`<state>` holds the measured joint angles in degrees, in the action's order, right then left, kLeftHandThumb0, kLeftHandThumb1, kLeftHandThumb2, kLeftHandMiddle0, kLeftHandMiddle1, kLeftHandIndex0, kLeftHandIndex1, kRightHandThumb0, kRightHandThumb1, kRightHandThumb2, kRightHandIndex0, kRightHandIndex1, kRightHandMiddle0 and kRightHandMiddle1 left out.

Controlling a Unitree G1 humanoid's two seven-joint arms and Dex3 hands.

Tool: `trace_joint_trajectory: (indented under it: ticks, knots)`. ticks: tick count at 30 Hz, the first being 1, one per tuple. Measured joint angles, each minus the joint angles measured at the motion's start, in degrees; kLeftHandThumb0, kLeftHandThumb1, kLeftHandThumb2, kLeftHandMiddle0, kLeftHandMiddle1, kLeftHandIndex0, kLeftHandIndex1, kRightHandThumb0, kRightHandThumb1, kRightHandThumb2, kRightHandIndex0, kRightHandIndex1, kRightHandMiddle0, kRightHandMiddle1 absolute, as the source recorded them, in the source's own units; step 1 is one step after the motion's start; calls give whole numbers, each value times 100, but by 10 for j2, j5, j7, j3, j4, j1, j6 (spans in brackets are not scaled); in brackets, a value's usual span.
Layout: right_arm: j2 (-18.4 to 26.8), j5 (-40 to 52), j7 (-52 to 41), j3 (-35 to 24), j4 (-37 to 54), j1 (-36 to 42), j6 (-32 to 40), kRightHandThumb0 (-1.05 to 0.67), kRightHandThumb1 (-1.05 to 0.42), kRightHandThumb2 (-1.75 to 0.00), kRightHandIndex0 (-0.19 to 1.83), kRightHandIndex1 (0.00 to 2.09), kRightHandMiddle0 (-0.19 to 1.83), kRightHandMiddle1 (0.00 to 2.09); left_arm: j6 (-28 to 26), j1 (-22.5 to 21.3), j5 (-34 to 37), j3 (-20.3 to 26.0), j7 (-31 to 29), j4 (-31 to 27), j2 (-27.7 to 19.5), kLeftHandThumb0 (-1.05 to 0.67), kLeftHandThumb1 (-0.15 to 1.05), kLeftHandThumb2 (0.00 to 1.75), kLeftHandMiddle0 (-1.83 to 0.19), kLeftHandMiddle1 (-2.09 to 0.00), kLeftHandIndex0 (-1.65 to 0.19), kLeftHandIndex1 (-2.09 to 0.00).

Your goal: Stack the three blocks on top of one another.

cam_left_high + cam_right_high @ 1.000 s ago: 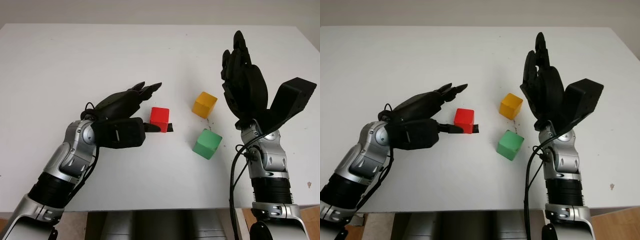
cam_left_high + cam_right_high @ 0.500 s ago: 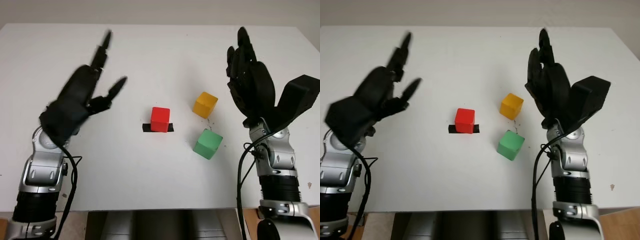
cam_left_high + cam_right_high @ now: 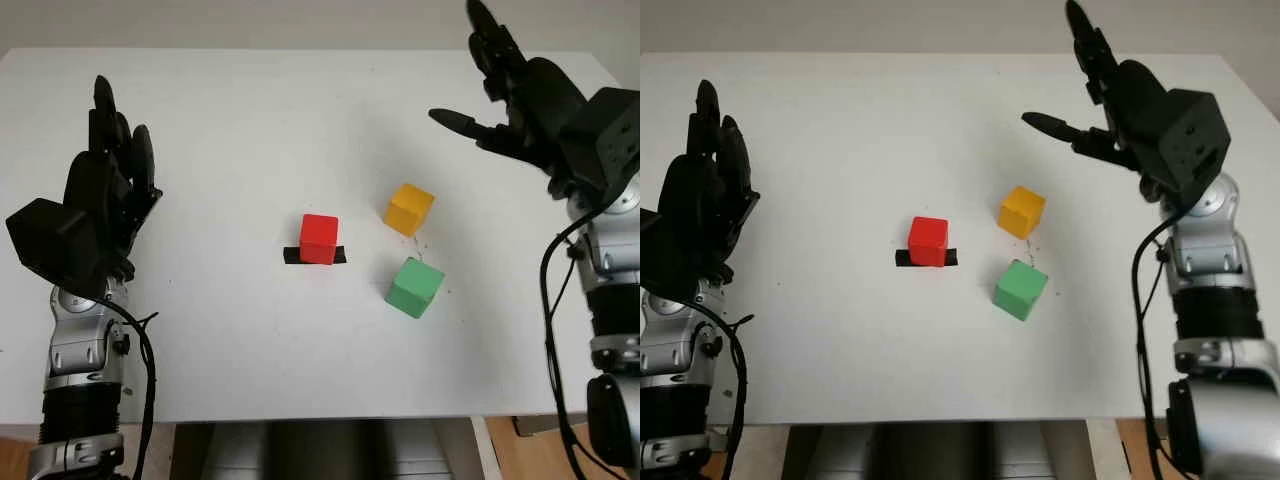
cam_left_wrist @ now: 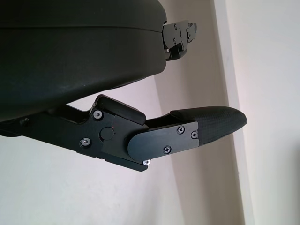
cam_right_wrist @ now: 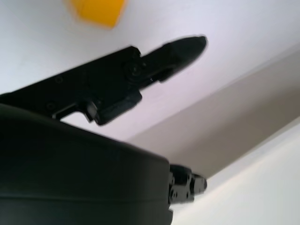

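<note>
On the white desk (image 3: 250, 120) the red block (image 3: 319, 238) sits mid-frame on a black tape strip (image 3: 292, 255), the yellow block (image 3: 409, 208) and green block (image 3: 415, 286) to its right; left robot hand (image 3: 100, 205) at left and right robot hand (image 3: 520, 95) at upper right are raised, open, holding nothing

Both head views look forward and down onto the white desk (image 3: 300, 120) from slightly offset places, sharing the whole surface and both arms rising from seven and five o'clock. The left wrist view sits very close against the left hand (image 4: 140, 136), facing past it toward a pale wall. The right wrist view, just as close to the right hand (image 5: 117, 79), catches the yellow block (image 5: 96, 10) at twelve o'clock.
</note>
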<state>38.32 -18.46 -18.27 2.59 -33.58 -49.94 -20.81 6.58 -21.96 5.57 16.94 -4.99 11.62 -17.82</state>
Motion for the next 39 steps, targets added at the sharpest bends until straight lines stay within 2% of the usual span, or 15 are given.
trace_joint_trajectory:
  ticks: [6, 9, 13, 18, 28, 39]
  knots:
    - [51, -142, 1, 93, -33, -56, -74, -53, -75, -5, 21, 17, 24, 23, 3, 9, -13, -1, 7, 2, -12, -79, 105, 67, 19, -3, 17, -3]
    - [65, -177, -4, 125, -49, -77, -118, -49, -74, -5, 25, 15, 30, 19, 3, 9, -23, -3, 9, 2, -18, -78, 105, 67, 19, -2, 18, -3]
    - [85, -234, 7, 166, -85, -107, -194, -52, -74, -5, 30, 13, 39, 17, 5, 10, -36, -19, -7, 4, -29, -77, 105, 64, 19, 0, 19, 0]
    - [107, -276, 23, 194, -97, -125, -250, -54, -74, -5, 34, 12, 45, 15, 15, 11, -46, -31, -8, 20, -29, -77, 105, 63, 19, 0, 19, 0]
    - [120, -304, 61, 215, -114, -128, -284, -50, -76, -6, 35, 8, 49, 11, 17, 11, -80, -49, 4, 27, -31, -80, 105, 63, 19, 0, 17, -3]
    - [69, -353, 192, 259, -189, -123, -255, -47, -77, -6, 39, 8, 55, 10, 17, 11, -83, -59, 1, 28, -31, -78, 105, 65, 19, -1, 18, -2]
